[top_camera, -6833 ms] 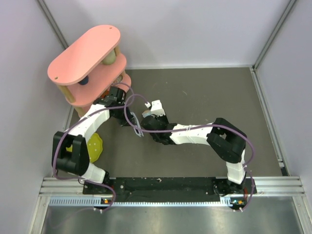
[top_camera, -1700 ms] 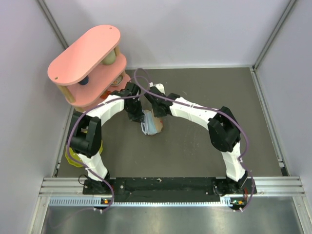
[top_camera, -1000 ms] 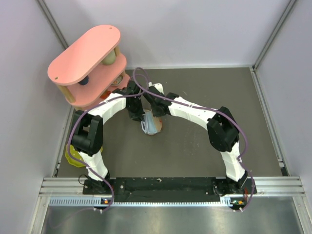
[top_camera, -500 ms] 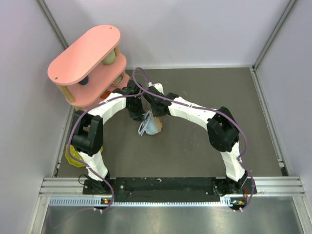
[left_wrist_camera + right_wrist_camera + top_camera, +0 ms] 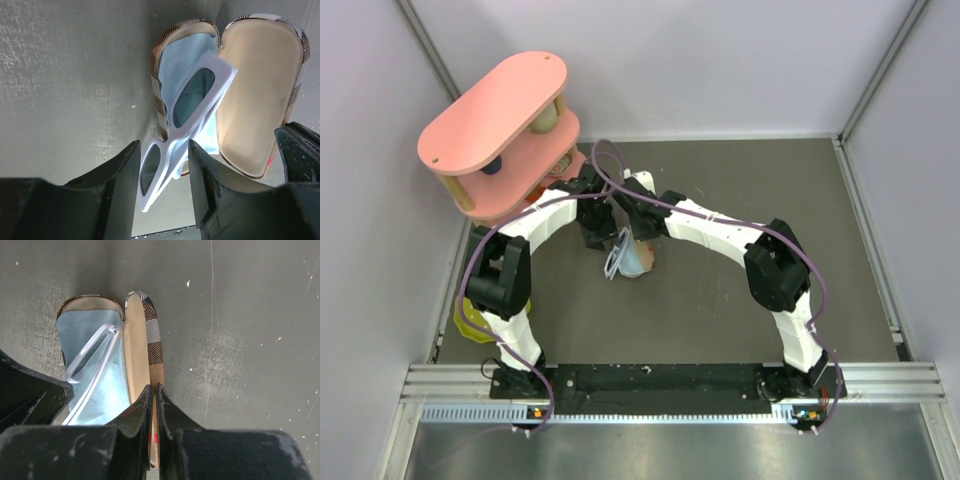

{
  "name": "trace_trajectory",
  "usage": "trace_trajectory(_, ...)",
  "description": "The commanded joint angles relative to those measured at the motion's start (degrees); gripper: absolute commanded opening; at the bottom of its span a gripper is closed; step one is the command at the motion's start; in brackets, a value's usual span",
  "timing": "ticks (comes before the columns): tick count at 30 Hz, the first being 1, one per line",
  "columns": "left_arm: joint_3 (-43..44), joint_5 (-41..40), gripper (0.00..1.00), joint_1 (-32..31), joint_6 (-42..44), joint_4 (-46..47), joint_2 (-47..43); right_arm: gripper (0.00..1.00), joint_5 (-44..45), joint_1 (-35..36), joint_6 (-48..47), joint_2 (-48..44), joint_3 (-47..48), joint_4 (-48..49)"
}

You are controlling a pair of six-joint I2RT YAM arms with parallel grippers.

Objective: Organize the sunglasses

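The sunglasses (image 5: pixel 187 107), a white frame with dark lenses, sit tilted over the open plaid case (image 5: pixel 260 100). One lens lies over the light blue cloth (image 5: pixel 175 65) in the case's tray. The other lens hangs past the tray's rim, above the table (image 5: pixel 75 75). The left tool (image 5: pixel 164 150) straddles the frame near the bridge, one finger on each side. The case lid lies folded out to the right of the tray, tan lining up. The right tool (image 5: pixel 154 387) is pressed together on the lid's plaid rim. Case and both tools are left of the table's centre, just right of the pink two-tier shelf (image 5: pixel 495 110) in the far-left corner.
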Motion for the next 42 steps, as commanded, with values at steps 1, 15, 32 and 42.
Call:
trace_trajectory(1, 1.74, 1.75, 0.49, 1.83, 1.28, 0.54, -2.99, 0.01, 0.32, 1.88, -0.89, 0.31, 3.04, 1.37)
trace_trajectory(15, -7.05, 13.18, 0.4, 7.72, -3.9, 18.47, -0.37, 0.0, 0.58, 1.88, -0.98, -0.04, 1.99, 1.81)
trace_trajectory(32, -8.1, 11.69, 0.38, 9.83, -2.24, 22.79, 1.75, 0.0, 0.14, 1.88, -1.25, -0.66, -0.12, 3.48)
trace_trajectory(42, -7.32, 11.34, 0.27, 9.92, 0.84, 22.79, 4.12, 0.0, -0.39, 1.88, -1.6, -0.83, -0.74, 4.27)
